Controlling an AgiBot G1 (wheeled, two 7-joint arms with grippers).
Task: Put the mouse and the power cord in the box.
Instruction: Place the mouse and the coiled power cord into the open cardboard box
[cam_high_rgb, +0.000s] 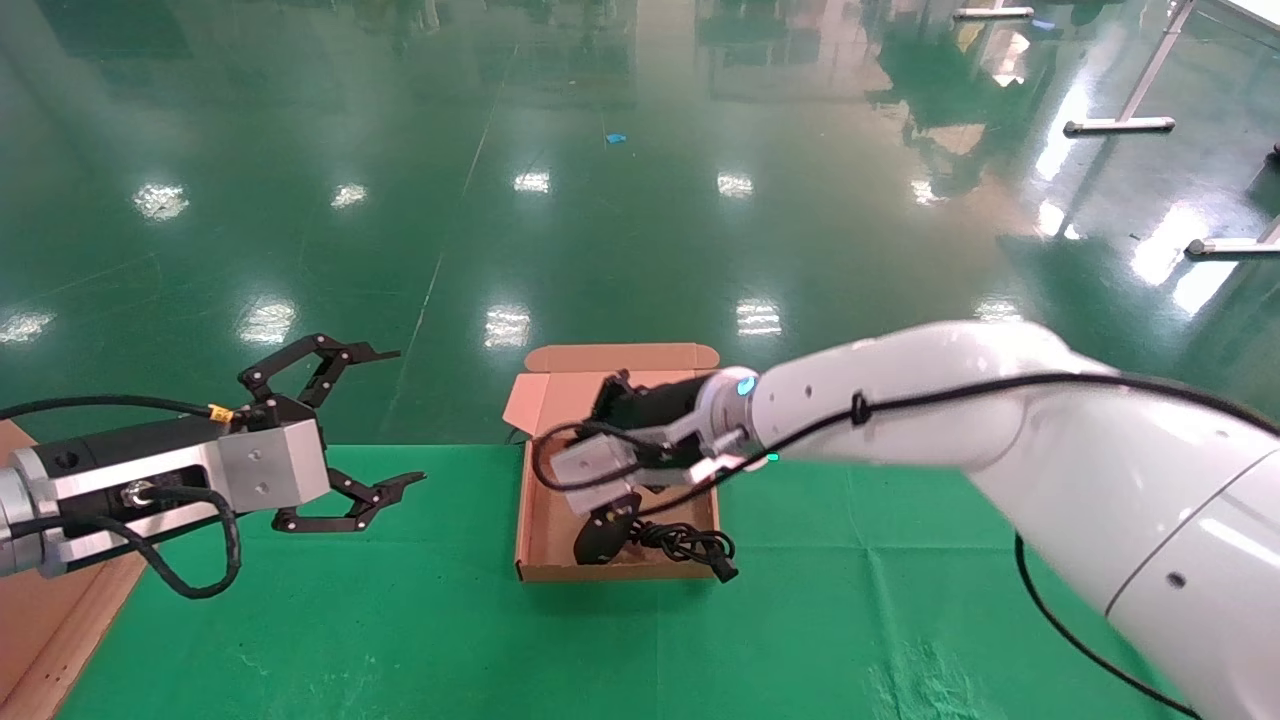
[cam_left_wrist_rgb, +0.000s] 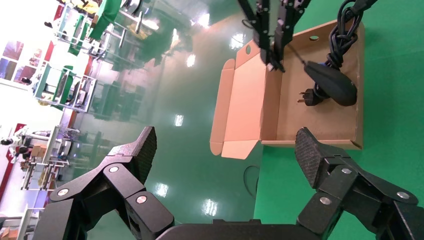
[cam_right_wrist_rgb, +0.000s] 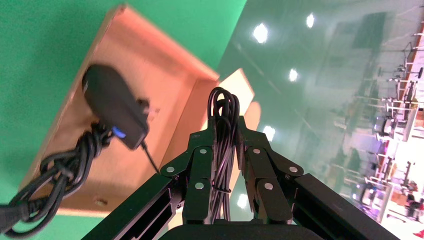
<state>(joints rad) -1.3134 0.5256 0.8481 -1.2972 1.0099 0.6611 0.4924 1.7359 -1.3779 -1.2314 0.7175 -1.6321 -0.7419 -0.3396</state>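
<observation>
The brown box lies open on the green cloth, its lid folded back over the table's far edge. My right gripper hovers over the box, shut on the bundled thin cable of the mouse. The black mouse sits tilted, low in the box at its near wall, also visible in the wrist views. The power cord lies beside it in loops, its end over the near wall. My left gripper is open, left of the box and holding nothing.
Green cloth covers the table. A brown cardboard piece lies at the table's left front corner. Beyond the far edge is glossy green floor. White frame legs stand at the far right.
</observation>
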